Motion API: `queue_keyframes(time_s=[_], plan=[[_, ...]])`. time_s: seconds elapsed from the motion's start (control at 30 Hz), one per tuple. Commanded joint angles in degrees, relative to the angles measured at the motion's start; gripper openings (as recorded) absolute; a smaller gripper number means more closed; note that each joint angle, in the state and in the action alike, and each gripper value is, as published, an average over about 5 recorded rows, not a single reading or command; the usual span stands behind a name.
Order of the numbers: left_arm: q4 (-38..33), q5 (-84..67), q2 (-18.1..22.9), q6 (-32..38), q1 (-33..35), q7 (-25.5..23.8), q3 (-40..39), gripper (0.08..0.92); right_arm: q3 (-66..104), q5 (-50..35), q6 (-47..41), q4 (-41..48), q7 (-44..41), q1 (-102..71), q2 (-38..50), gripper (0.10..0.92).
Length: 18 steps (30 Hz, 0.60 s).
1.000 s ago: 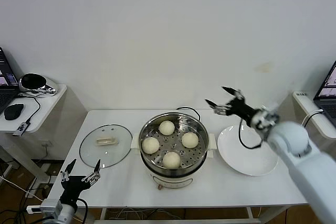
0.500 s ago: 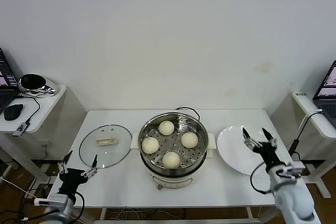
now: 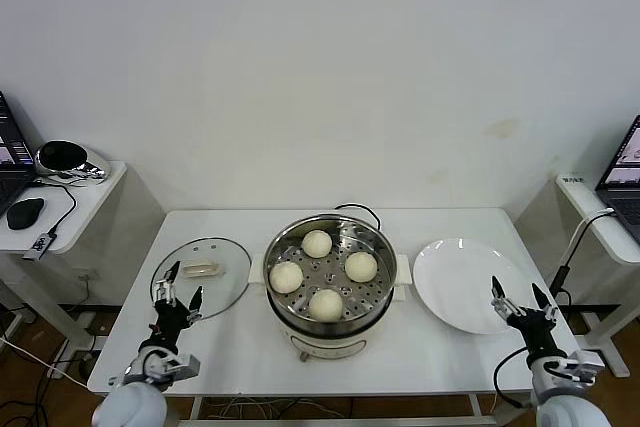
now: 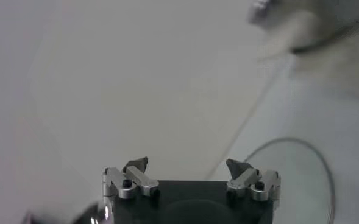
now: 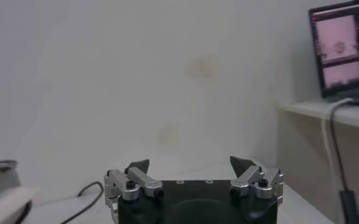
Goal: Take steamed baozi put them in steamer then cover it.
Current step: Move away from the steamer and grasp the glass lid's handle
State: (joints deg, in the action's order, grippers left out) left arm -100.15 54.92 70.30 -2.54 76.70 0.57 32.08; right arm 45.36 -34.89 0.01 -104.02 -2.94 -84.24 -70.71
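At the far left a side desk carries a black mouse and a dark rounded object with a shiny rim. On the white worktop, the left gripper is held at the front left corner, pointing forward, its jaws spread with nothing between them; in the head view it shows over the near edge of the glass lid, and the left wrist view shows the same two fingertips wide apart with the lid's rim beyond them. The lid lies flat on the worktop just left of the steamer, with its cream handle on top. The steamer sits at the middle of the worktop, uncovered, its black cord curling out behind it. All four steamed baozi rest on the perforated tray inside: one at the back, one at the left, one at the right and one at the front, each apart from the others. Just right of the steamer lies a flat white plate with nothing on it. The right gripper is held at the front right corner, beside the plate's near right edge, pointing forward, its jaws likewise spread and holding nothing. The right wrist view shows a laptop screen on a side shelf.
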Motion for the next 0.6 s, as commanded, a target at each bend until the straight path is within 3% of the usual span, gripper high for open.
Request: queue_keyframes(time_s=[0.03,0.6], plan=[[21.2,16.6,-1.7,-6.3,-14.8,7.3,-7.3,0.823,1.8,0.7,0.2,-1.1,0.7,-2.5,-2.1,0.823],[26.3,15.5,-0.4,-10.1,-19.0,6.7,-8.2,0.823,1.7,2.1,-0.1,-0.8,0.2,-3.4,-3.5,0.823]])
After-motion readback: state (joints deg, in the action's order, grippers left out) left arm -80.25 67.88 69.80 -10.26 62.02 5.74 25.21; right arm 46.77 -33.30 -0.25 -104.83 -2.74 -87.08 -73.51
